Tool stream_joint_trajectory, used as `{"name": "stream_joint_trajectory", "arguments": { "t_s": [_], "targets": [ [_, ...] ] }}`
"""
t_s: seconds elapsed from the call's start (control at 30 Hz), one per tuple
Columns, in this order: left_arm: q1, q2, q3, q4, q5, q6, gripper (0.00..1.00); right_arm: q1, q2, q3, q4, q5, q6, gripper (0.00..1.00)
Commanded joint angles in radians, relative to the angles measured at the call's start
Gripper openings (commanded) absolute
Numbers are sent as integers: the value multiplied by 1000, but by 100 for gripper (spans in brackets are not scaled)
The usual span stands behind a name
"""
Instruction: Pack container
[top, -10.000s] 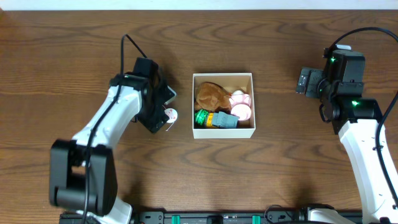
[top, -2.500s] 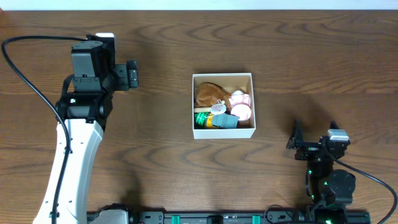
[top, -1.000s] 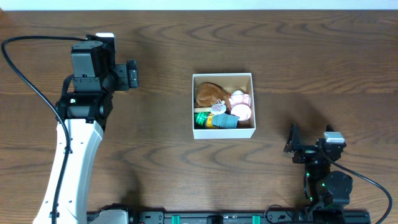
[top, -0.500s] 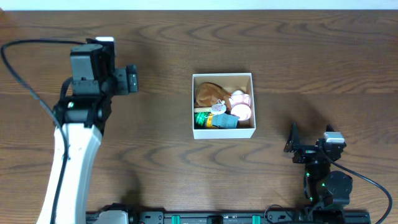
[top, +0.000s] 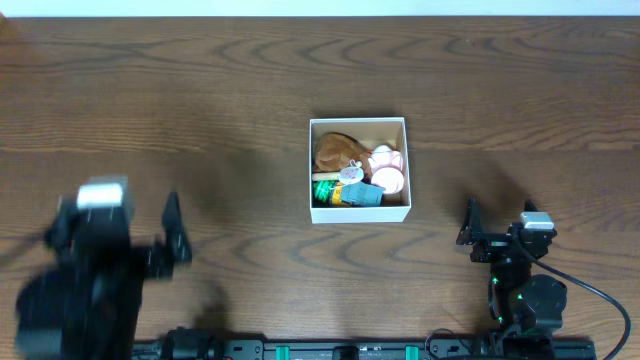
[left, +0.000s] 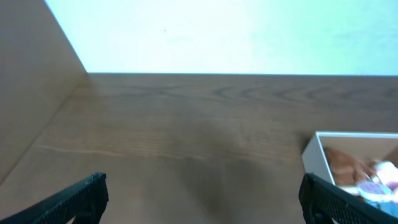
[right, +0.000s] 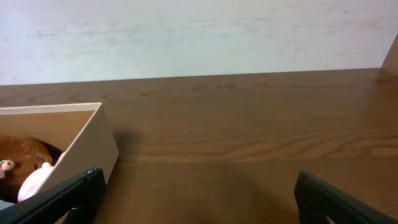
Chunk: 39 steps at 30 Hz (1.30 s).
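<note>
The container (top: 315, 170), a square white-walled cardboard box, sits at the table's middle and holds several small toys: a brown plush (top: 338, 150), pink pieces (top: 387, 170), a teal block (top: 366, 194). It also shows in the left wrist view (left: 314, 155) and the right wrist view (right: 99, 140). My left gripper (top: 172, 240) is open and empty near the front left, blurred. My right gripper (top: 497, 240) is open and empty at the front right. Each wrist view shows its own fingers wide apart over bare wood, the left (left: 202, 199) and the right (right: 199, 199).
The dark wooden table (top: 480, 90) runs to a white wall at the back. A black rail (top: 340, 350) lies along the front edge.
My left arm has swung from beside the container up and out to the left, high over the table. My right arm has moved from the back right to the front right. The container has not moved.
</note>
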<state>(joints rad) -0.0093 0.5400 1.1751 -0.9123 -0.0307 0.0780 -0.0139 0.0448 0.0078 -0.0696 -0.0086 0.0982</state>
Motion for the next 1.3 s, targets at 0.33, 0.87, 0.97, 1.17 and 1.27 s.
{"name": "stream_joint_trajectory", "arguments": {
  "t_s": [0.33, 0.87, 0.97, 1.17, 1.27],
  "targets": [
    [3, -430, -311, -6, 49, -24, 98, 0, -6, -3, -3, -7, -9, 99],
    [2, -466, -995, 813, 49, -23, 98, 0, -6, -3, -3, -7, -9, 99],
    [3, -467, -1033, 847, 48, -19, 98, 0, -5, -3, -3, -7, -9, 99],
    [2, -479, -1062, 850, 48, -19, 98, 0, -5, -3, -3, -7, -9, 99],
    [2, -492, -1074, 850, 48, -20, 98, 0, -5, -3, -3, -7, -9, 99]
  ]
}}
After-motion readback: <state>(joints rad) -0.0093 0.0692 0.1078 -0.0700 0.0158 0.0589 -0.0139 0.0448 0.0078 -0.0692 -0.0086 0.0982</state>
